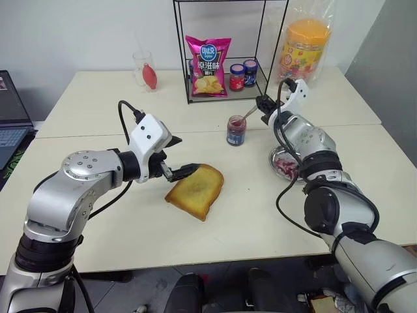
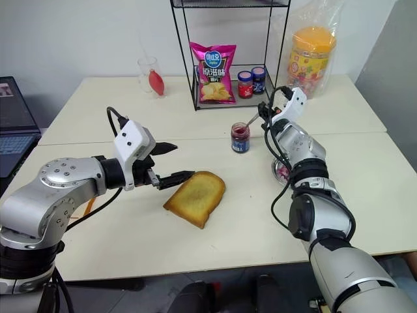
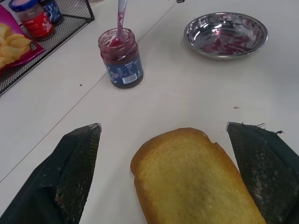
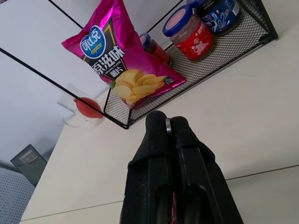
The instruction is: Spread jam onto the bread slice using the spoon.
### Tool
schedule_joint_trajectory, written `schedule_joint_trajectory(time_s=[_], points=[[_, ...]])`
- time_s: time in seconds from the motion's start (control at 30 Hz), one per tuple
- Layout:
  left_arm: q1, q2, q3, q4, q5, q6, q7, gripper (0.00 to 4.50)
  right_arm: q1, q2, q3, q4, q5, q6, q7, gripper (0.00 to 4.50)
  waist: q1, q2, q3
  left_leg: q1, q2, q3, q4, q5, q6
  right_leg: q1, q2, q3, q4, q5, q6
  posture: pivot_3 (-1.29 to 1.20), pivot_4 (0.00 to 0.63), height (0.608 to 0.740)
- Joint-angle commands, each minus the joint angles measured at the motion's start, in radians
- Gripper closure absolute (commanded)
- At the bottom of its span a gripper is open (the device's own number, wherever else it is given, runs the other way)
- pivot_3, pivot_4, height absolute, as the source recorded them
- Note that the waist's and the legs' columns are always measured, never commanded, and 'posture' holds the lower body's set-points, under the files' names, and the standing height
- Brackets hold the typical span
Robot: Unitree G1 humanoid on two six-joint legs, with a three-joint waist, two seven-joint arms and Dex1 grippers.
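The thick golden-brown toasted bread slice (image 1: 195, 190) lies flat on the pale counter (image 1: 98, 111), and the left gripper (image 3: 163, 172) hovers wide open, well above the counter. Beyond the bread stands the small blue-labelled glass jar (image 1: 236, 130) of dark red-purple jam (image 3: 113, 44), with a shiny metal bowl (image 3: 226, 35) beside it. The right gripper (image 1: 262, 104), above the jar and past the bread, is clamped on the handle of the small silver spoon (image 1: 248, 113), whose bowl dips into the jar's mouth.

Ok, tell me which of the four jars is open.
The blue-labelled jar on the table, with the spoon in it; the three jars in the rack are capped.
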State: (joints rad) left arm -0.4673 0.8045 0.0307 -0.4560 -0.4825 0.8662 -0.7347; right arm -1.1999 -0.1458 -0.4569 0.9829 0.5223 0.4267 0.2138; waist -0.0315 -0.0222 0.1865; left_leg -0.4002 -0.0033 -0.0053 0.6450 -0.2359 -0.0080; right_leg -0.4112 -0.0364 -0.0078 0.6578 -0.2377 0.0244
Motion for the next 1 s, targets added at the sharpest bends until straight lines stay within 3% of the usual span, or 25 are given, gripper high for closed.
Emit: schedule_joint_trajectory(time_s=[0.03,1.0], points=[[-0.009,0.008,-0.002,-0.009,0.009,-0.02,-0.005,0.0,-0.045,-0.007,-0.028,-0.047,0.04,0.018,-0.014,4.47,0.0,0.0,0.0,0.0,0.0,0.0,0.0,0.0,0.0,0.0,0.0,0.0,0.0,0.0,0.0,0.0,0.15,0.74],[-0.028,-0.001,-0.012,0.008,0.026,-0.035,-0.003,0.0,-0.058,-0.01,-0.126,-0.042,0.144,0.063,-0.095,4.47,0.0,0.0,0.0,0.0,0.0,0.001,0.0,0.0,0.0,0.0,0.0,0.0,-0.001,0.0,0.0,0.0,0.15,0.74]])
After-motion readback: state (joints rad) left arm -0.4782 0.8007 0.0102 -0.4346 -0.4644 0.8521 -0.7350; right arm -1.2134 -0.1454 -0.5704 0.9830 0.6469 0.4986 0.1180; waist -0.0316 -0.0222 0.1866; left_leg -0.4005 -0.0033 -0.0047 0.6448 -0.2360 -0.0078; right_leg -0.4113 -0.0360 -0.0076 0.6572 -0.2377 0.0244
